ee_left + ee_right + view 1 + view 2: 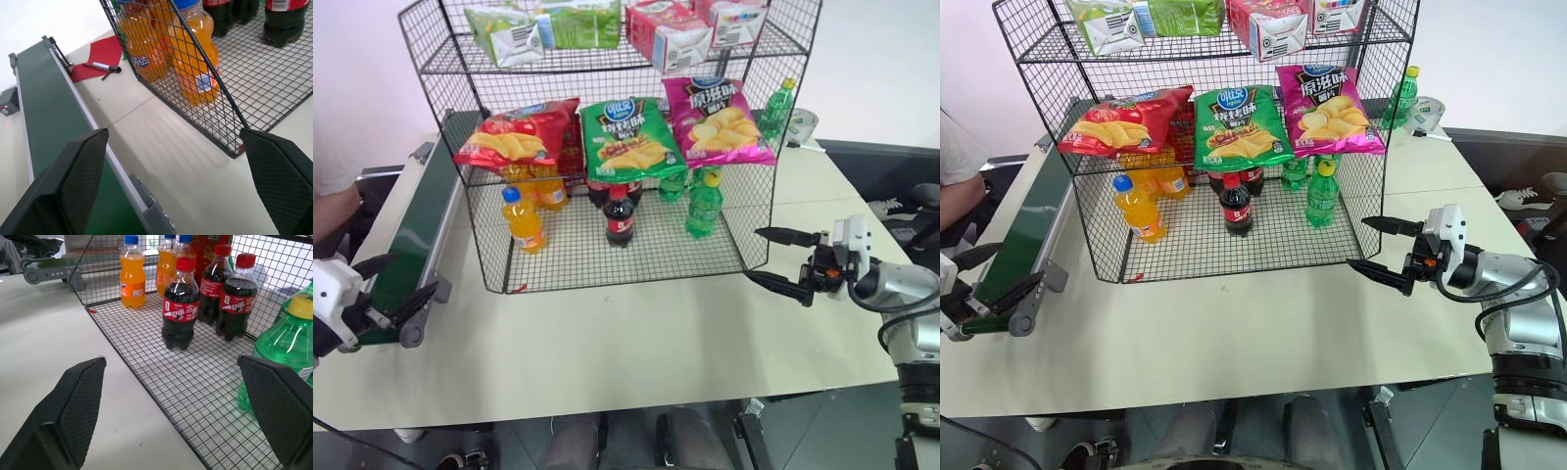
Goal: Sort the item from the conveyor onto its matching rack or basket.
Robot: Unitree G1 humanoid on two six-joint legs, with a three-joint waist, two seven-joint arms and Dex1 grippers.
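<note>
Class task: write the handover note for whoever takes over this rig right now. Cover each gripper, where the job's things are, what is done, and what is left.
Left gripper: open, empty, beside the near end of the conveyor.
Right gripper: open, empty, by the right front corner of the rack.
Red crisp bag: on the rack's middle tier, left of the green crisp bag and pink crisp bag.
The visible belt carries nothing.
Done: red bag appears sorted onto the rack.
Left: probably nothing for this item; check that the bag, overhanging the front edge, sits steady.
</note>
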